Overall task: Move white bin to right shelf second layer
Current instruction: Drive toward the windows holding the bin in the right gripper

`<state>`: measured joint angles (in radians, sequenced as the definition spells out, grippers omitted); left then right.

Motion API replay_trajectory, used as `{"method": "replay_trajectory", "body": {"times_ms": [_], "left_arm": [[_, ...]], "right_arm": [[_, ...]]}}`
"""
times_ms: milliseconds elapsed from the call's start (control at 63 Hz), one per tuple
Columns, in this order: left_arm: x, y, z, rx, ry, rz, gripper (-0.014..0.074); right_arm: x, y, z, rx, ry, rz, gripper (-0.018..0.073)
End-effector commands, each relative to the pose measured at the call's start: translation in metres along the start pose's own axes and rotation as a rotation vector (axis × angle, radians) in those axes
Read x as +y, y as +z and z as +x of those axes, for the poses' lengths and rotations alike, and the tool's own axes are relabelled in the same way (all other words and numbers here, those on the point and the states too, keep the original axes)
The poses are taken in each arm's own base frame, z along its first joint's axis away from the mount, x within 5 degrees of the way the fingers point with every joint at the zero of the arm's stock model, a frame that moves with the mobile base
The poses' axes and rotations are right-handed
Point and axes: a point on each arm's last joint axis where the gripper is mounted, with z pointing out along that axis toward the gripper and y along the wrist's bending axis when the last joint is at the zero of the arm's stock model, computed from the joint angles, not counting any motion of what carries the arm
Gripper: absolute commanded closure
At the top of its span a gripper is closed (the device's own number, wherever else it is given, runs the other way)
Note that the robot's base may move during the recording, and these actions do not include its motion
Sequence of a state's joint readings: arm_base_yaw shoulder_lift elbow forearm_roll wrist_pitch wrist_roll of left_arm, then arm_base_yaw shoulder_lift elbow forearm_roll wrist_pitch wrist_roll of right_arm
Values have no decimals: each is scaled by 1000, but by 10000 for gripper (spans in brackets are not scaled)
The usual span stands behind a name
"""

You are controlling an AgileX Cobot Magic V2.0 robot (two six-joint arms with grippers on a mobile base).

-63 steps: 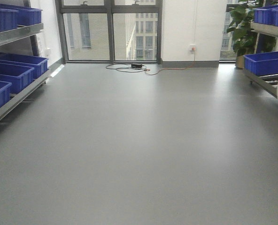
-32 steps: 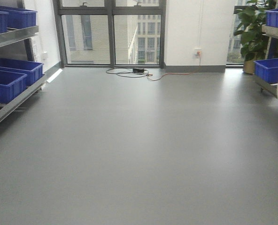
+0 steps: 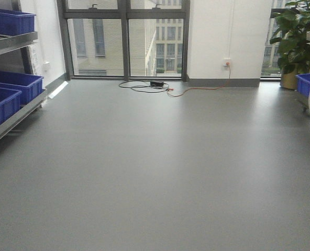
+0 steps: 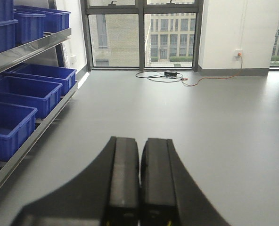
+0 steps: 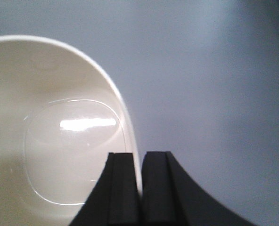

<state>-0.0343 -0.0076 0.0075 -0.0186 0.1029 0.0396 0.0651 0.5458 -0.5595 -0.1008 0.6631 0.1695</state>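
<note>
The right claw [image 5: 139, 160] is all but shut, its two black fingers pinched on the thin rim of the glossy cream-white plastic bin [image 5: 54, 122], one finger inside the wall and one outside, with the smooth grey floor [image 5: 215, 70] showing beyond it (the front view catches only a pale sliver of the bin at the right edge, near a blue plastic crate [image 3: 306, 83]). The left claw [image 4: 140, 147] is closed finger against finger with nothing between, beside a long steel rack [image 4: 33, 44] carrying blue rectangular crates [image 4: 26, 94].
</note>
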Motion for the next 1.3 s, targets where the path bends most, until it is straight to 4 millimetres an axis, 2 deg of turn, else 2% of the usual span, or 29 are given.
{"method": "replay_trajectory", "body": {"times_ms": [0,1286], "left_arm": [[0,0,1,-72,-13,4,512],[0,0,1,-72,-13,4,512]], "right_arm": [[1,-6,-17,-115,-4,-6,507],[1,-6,-17,-115,-4,-6,507]]}}
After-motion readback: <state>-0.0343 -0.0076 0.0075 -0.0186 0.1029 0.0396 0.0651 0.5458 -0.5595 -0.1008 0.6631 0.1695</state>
